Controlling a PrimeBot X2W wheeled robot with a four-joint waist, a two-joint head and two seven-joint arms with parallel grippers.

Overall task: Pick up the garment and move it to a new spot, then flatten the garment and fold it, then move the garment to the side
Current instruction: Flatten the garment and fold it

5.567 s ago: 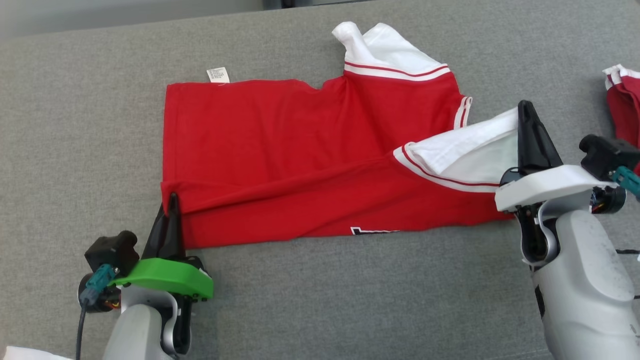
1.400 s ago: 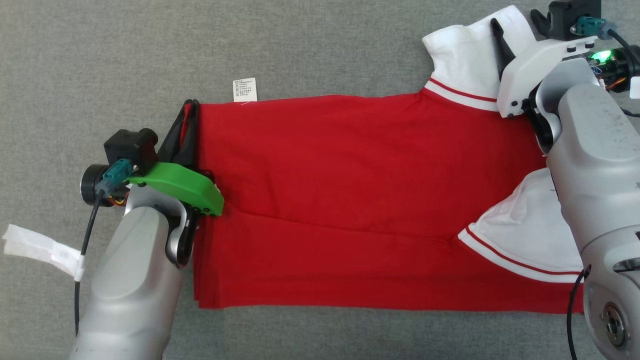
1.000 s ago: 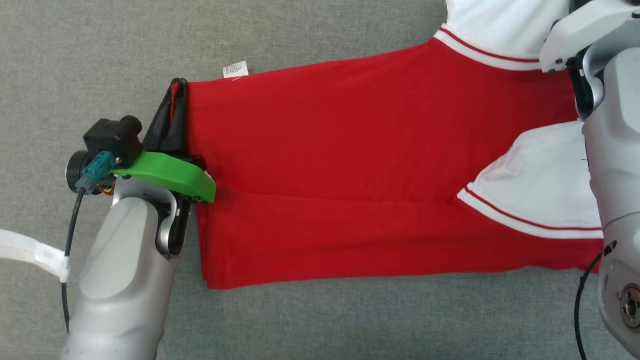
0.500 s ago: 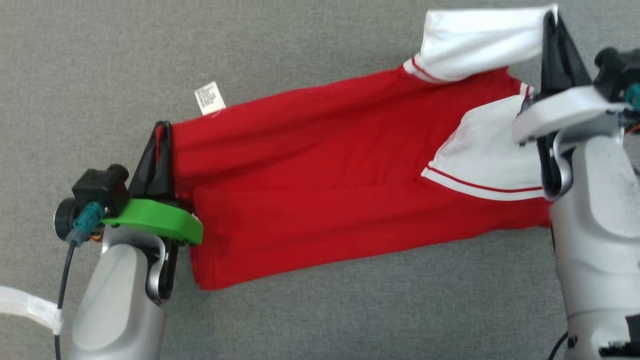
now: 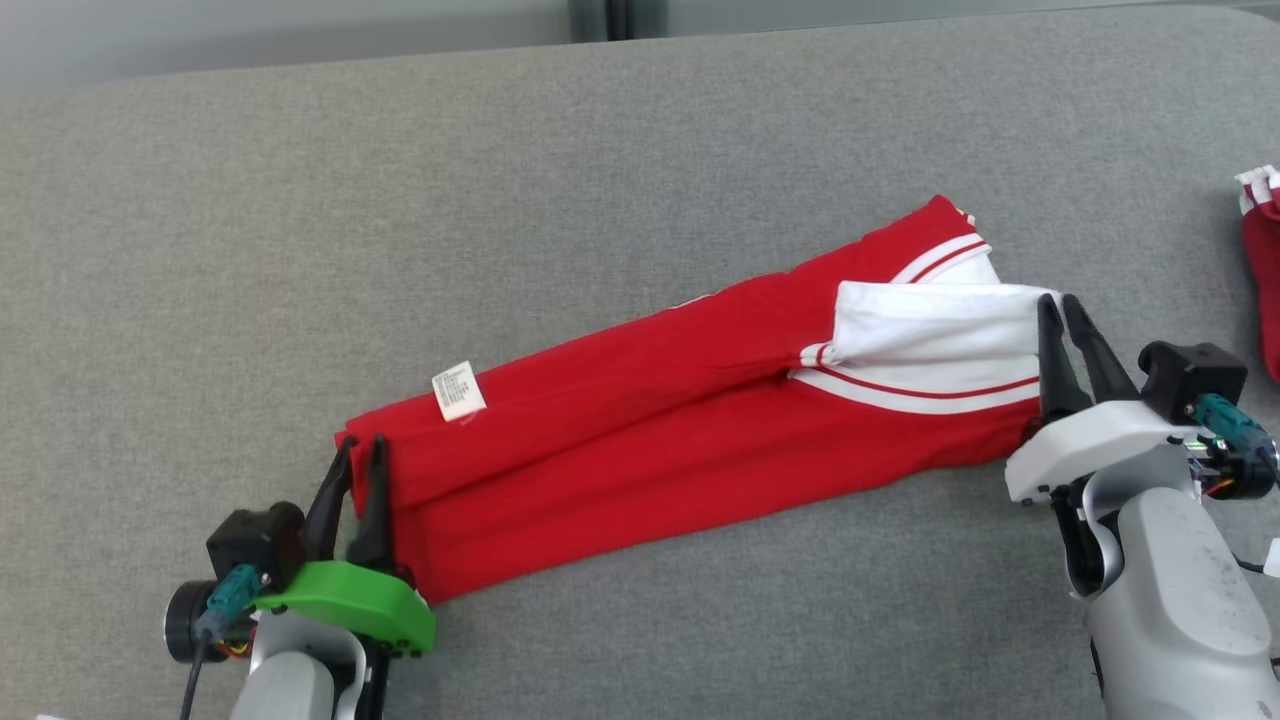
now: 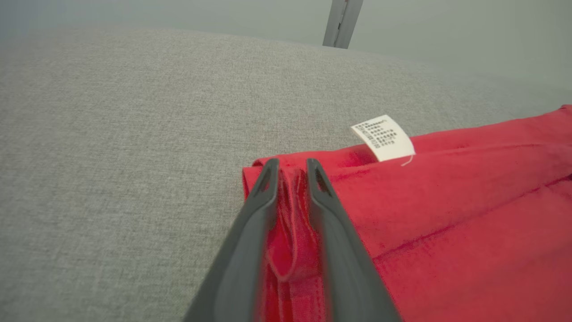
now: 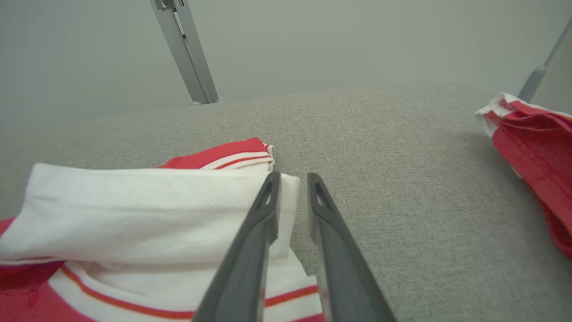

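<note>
Grey surface (image 5: 640,150); right gripper (image 5: 1058,303) ajar; left gripper (image 5: 363,443) ajar, wrist view showing garment (image 6: 447,201) between.

left end effector (image 5: 362,442): two long dark-grey fingers (image 6: 248,232), tapering to thin tips, w/ a narrow slot cut near each tip. base is a bright green cover (image 5: 345,605), rounded, w/ small dark screw holes along its edge. beside it a black boxy camera module (image 5: 255,538), a teal connector (image 5: 228,590) and a thin black cable (image 5: 193,680). left forearm (image 5: 285,690) smooth silver-grey. right end effector (image 5: 1059,300): same dark slotted fingers but a white cover (image 5: 1090,445), w/ a black module (image 5: 1190,372), a teal plug (image 5: 1228,418) & bits of orange-red wiring behind. right forearm (image 5: 1170,600) pale grey, rounded, speckled w/ small dark marks.
</note>
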